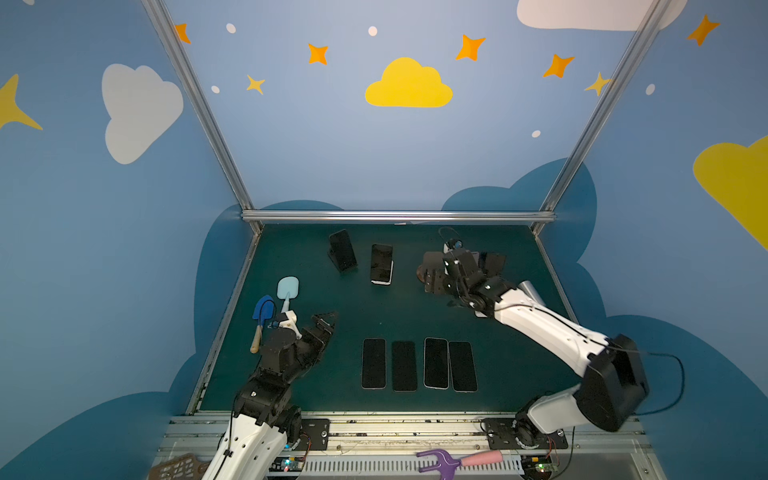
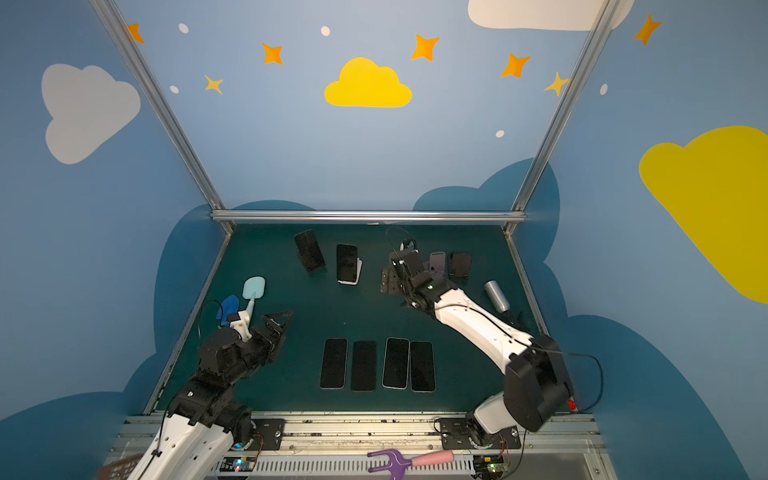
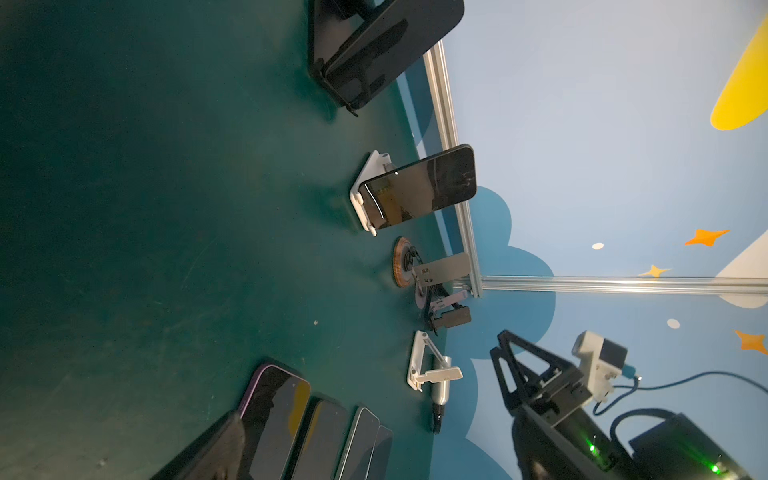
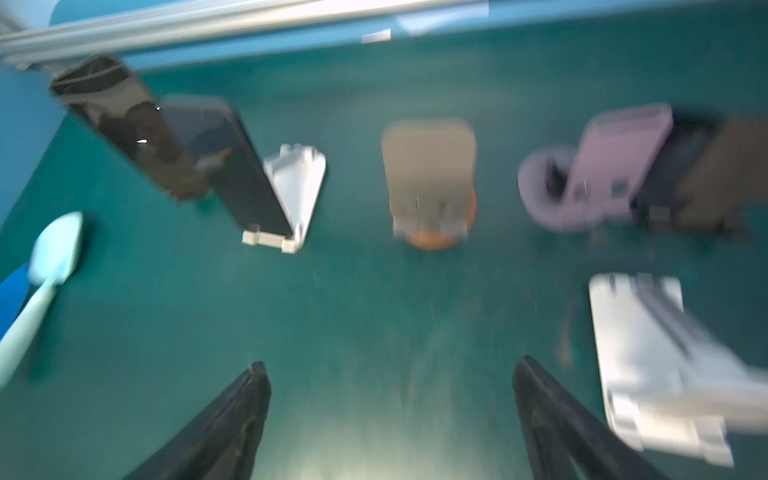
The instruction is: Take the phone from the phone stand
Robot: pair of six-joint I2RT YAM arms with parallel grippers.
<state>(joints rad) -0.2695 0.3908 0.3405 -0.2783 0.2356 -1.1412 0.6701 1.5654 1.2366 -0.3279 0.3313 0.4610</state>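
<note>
Nearest the lower edge in both top views, four flat phones (image 1: 404, 365) are laid side by side on the green table (image 1: 291, 386), their long axes running toward the back wall. Up and left of them, the left gripper (image 1: 330, 324) is held with jaws spread wide and nothing between them. Further up, right of centre, the right gripper (image 4: 390, 370) is seen with jaws well parted and empty, aimed at the back row, though the right wrist view is blurred.

Two phones are counted on stands. The white-stand phone (image 1: 381, 262) is propped on the white stand (image 4: 299, 187), just left of the right gripper in a top view and at upper left in the right wrist view. Its long axis rises from the lip and leans back. The black-stand phone (image 1: 343, 249) is leant on the black stand (image 3: 318, 54), further left. The right arm is judged the nearer to the white-stand phone.

Four stands are counted empty: wood-based stand (image 4: 428, 166), pink stand (image 4: 615, 166), dark stand (image 4: 698, 174) and folding stand (image 4: 648, 353).
</note>
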